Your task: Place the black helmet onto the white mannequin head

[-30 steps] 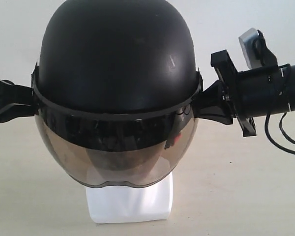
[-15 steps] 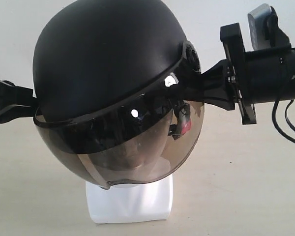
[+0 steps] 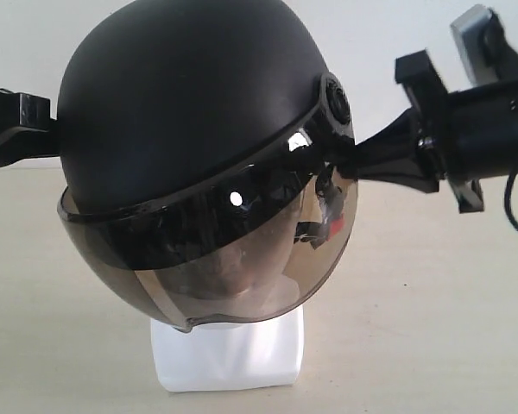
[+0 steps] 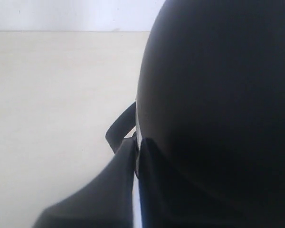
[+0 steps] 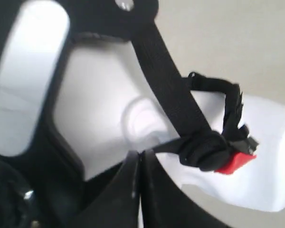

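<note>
left gripper [image 4: 136, 149]: shut, against black helmet's side, not holding it | right gripper [image 5: 140, 159]: shut, empty, beside the helmet | white mannequin head [image 5: 99, 114]: just beyond jaws, inside helmet

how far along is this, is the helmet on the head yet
Mostly done: the black helmet covers the white mannequin head, face visible through the visor. In hand: nothing; the helmet sits tilted, higher on the right gripper's side. Left: level it, move the arms away.
</note>
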You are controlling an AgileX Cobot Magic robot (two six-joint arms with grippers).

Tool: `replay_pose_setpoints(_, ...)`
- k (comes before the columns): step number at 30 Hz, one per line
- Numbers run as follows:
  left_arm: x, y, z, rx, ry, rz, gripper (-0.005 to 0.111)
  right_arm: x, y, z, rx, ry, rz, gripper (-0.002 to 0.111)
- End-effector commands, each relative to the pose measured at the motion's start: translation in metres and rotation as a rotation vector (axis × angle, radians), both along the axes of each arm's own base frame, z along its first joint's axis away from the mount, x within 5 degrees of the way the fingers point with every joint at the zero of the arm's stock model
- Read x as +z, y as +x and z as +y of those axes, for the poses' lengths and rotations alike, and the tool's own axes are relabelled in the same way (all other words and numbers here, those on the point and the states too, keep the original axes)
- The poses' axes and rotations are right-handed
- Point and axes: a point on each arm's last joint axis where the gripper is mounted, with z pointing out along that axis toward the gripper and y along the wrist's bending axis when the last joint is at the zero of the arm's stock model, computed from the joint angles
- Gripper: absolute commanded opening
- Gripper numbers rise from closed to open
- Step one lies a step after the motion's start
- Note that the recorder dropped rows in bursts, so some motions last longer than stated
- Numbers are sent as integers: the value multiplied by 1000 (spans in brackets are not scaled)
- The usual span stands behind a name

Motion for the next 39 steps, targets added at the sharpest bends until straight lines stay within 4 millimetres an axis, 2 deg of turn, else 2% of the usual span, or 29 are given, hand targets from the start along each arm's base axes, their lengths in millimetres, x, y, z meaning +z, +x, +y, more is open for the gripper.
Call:
replay_pose_setpoints(1,5,-2,-2,-9,-18,-3,4,39,2,-22,-69,25,-125,0)
replay_pose_setpoints(6,5,-2,-1,-7,-19,-6,4,67,0,-16,-3,146,-154,0)
replay_pose_setpoints(16,5,-2,-1,-7,-19,-6,4,76,-16,5,101,233,-140,0)
replay_pose_setpoints(20,5,-2,-1,-8,-18,-5,4,73,-18,14,113,189,-142,0)
replay_pose_setpoints(28,5,-3,-2,-19,-18,6,4,61,-14,12,72,42,-122,0)
replay_pose_setpoints(39,5,-3,-2,-21,-21,9,4,57,-16,11,82,13,-96,0)
